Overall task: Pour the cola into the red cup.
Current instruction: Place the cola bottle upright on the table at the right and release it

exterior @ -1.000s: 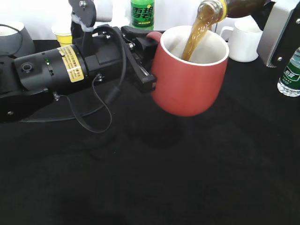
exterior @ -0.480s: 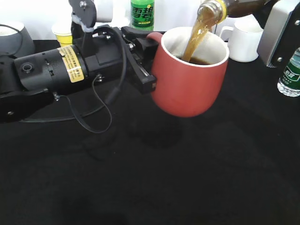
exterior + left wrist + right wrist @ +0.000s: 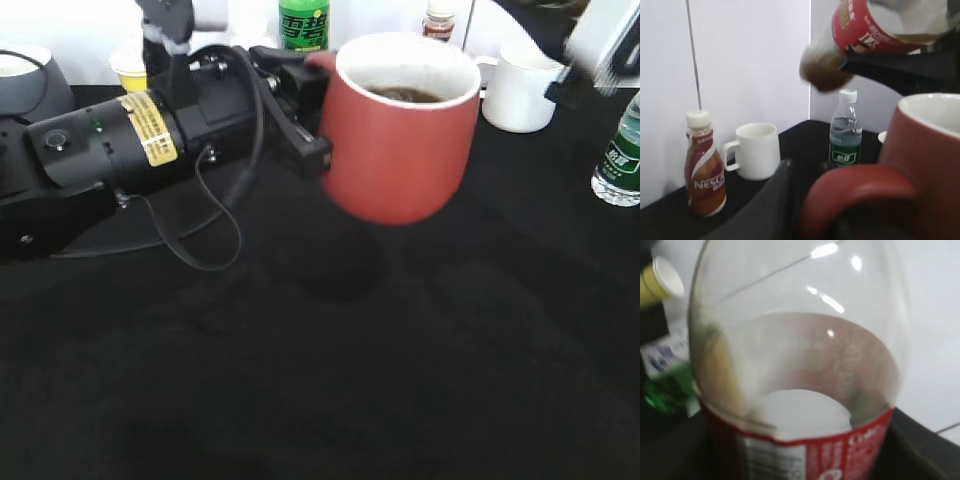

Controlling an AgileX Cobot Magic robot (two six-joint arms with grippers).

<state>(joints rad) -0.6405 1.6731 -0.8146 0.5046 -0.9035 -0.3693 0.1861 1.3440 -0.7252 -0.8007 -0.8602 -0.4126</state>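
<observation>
1. The pouring stream is gone from above the red cup [image 3: 400, 140] since the earlier frames, and the cola bottle [image 3: 880, 30] is now tilted back out of the exterior view, blurred with motion.
2. The left hand [image 3: 300, 110] is clamping the red cup by its handle, holding it above the black bench [image 3: 320, 380]; dark cola is sitting well below the rim.
3. The right hand is gripping the bottle, which fills its own wrist view.
4. Beyond the left hand, a Nescafe bottle [image 3: 704, 165], white mug [image 3: 756, 150] and water bottle [image 3: 845, 132] are standing.
</observation>
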